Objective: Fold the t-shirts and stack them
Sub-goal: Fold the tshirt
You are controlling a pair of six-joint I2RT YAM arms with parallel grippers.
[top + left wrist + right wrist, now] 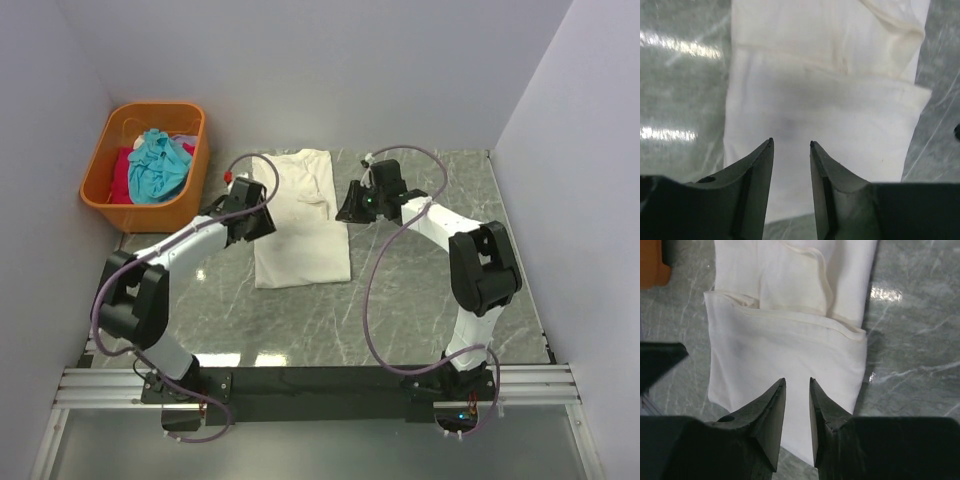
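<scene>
Cream shirt (302, 235) lies folded on table (420, 300) — L claw (791, 144) & R claw (797, 380) both above it, jaws apart, nothing held — teal shirt (158, 165) in basket (140, 213).

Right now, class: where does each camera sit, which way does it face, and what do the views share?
Top: above, behind the arms, looking down on the table; both arms show.
Left wrist: on the left arm, looking down past the left hand at the cream shirt.
Right wrist: likewise past the right hand at that shirt.
Shared: shirt in all three; basket in top and right wrist.
</scene>
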